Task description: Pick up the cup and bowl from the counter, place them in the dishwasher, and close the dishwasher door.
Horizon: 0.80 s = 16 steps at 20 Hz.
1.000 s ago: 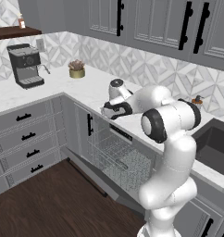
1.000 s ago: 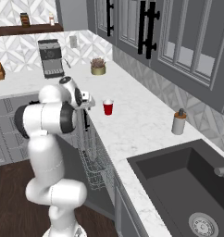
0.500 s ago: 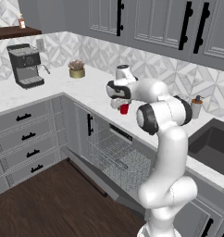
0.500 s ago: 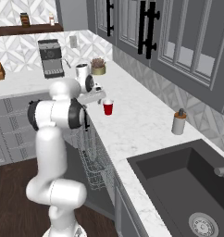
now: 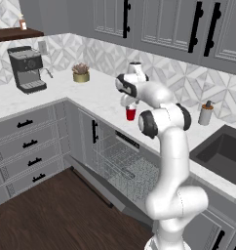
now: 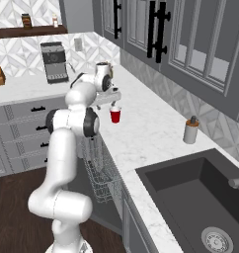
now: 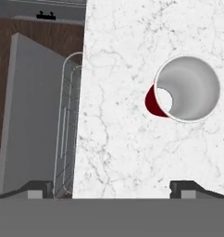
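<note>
The pincer [image 7: 111, 187] hangs over the white marble desk [image 7: 132, 139] with its two dark tips spread wide apart, holding nothing. In the hand view the red cup [image 7: 185, 90] stands upright on the desk at upper right, clear of both tips. At left the dishwasher door [image 7: 30, 115] lies dropped open, its wire rack [image 7: 67, 134] pulled out.

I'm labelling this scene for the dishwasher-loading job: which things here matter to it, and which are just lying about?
For the job: cup, counter, dishwasher, dishwasher door lying open, open gripper near the cup.
Just lying about: coffee machine, potted plant, soap dispenser, sink.
</note>
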Tool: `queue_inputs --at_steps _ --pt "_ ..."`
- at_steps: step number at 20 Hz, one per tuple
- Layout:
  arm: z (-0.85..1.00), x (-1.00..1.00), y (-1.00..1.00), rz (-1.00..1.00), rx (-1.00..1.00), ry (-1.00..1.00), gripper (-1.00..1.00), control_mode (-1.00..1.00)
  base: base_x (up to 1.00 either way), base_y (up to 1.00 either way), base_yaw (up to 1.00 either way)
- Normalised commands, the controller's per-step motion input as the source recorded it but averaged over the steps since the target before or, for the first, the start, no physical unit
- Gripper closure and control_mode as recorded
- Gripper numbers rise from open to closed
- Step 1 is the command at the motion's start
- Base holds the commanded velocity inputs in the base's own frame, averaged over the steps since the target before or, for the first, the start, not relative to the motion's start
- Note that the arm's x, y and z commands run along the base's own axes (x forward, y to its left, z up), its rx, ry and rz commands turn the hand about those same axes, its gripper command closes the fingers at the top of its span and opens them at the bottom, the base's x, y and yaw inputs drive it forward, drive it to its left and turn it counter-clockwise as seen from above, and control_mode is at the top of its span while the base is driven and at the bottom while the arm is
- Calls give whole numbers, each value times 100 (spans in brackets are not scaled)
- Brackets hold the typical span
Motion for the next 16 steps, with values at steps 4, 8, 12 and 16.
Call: queue_inputs --at_steps 4,8,12,16 --pt "-43 53 0 0 -3 -4 -100 -100 0 0 0" --pt "-25 28 0 0 -1 -8 -100 -100 0 0 0" --pt "-2 -1 0 0 -23 -4 -100 -100 0 0 0" --pt "-4 -47 0 0 -25 -3 -100 -100 0 0 0"
